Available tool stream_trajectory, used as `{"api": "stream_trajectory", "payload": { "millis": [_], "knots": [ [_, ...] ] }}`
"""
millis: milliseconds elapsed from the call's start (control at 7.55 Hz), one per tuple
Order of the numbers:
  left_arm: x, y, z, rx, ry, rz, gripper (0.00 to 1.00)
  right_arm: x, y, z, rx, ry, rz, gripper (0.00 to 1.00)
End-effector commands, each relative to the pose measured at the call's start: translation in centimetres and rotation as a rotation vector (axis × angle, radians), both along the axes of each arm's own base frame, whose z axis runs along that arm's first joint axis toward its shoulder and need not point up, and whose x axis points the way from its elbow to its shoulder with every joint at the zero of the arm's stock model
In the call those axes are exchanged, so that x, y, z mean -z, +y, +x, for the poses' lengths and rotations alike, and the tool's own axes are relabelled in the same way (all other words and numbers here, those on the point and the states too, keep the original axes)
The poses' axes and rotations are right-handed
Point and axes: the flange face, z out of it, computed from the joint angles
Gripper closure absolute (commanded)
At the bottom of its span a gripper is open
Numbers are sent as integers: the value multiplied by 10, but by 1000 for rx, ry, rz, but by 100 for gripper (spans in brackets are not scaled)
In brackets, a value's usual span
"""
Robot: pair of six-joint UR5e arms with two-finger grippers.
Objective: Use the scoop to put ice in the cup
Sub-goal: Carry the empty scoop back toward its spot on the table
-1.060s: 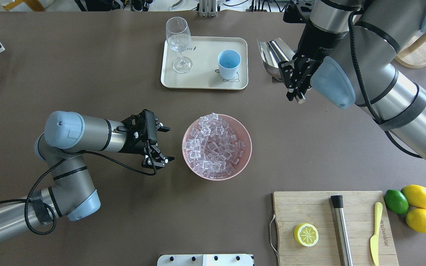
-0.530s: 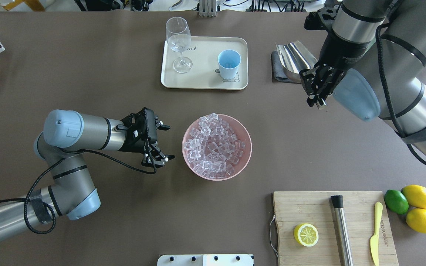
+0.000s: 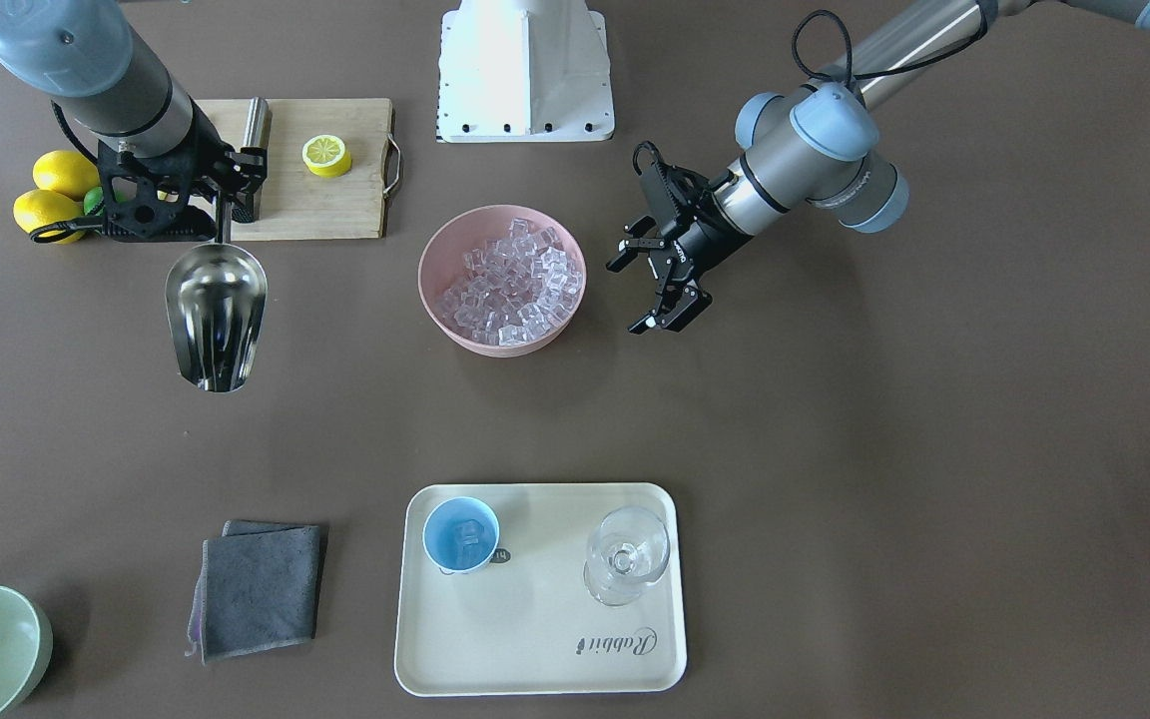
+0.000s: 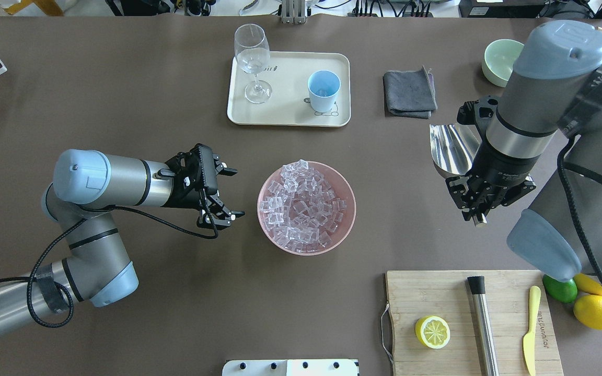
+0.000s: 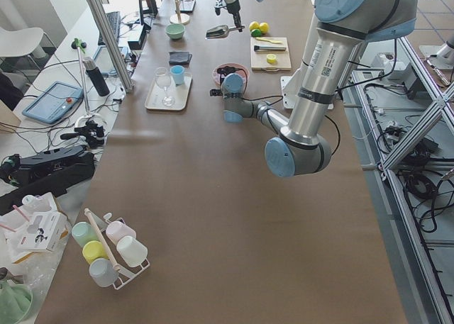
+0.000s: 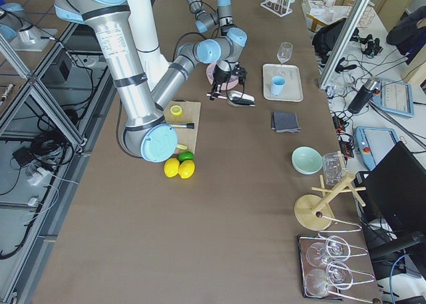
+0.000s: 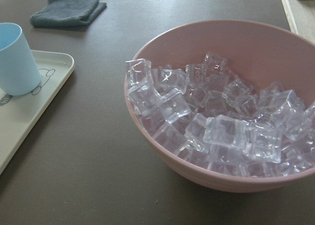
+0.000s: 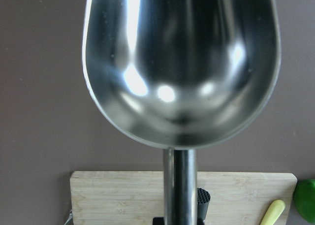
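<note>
The ice [image 4: 305, 206] fills a pink bowl [image 4: 348, 190] at mid-table; it also shows in the front view [image 3: 507, 280] and close up in the left wrist view [image 7: 211, 121]. The light-blue cup [image 4: 324, 91] stands on a cream tray [image 4: 285, 116]; the front view shows ice inside the cup [image 3: 461, 534]. My right gripper [image 4: 477, 211] is shut on the handle of the steel scoop [image 4: 451, 149], held above the table right of the bowl. The scoop's bowl is empty in the right wrist view [image 8: 182, 62]. My left gripper [image 4: 235, 192] is open and empty, just left of the pink bowl.
A wine glass [image 4: 252, 57] stands on the tray. A grey cloth [image 4: 409, 94] and a pale green bowl [image 4: 499, 55] lie at the far right. A cutting board [image 4: 437, 297] with a lemon half, a steel cylinder [image 4: 481, 324] and a yellow knife lies near right, with whole citrus beside it.
My right arm has carried the scoop away from the tray, rightward and toward the robot's side. The left gripper has shifted only slightly and stays open.
</note>
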Motion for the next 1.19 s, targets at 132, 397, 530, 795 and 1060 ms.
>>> {"api": "stream_trajectory", "payload": {
  "millis": [132, 397, 530, 795, 1060],
  "knots": [
    [-3, -12, -16, 86, -44, -18, 2, -70, 12, -11, -73, -24, 48, 100],
    [1, -12, -34, 103, -69, -35, 2, -107, 9, -25, -149, -77, 52, 100],
    [6, -15, -43, 115, -87, -47, 2, -123, 3, -37, -142, -74, 49, 100],
    [6, -21, -60, 138, -108, -63, 2, -128, 4, -45, -130, -73, 36, 100],
    [2, -20, -93, 171, -152, -98, 2, -134, 8, -53, -116, -64, 30, 100]
  ]
}}
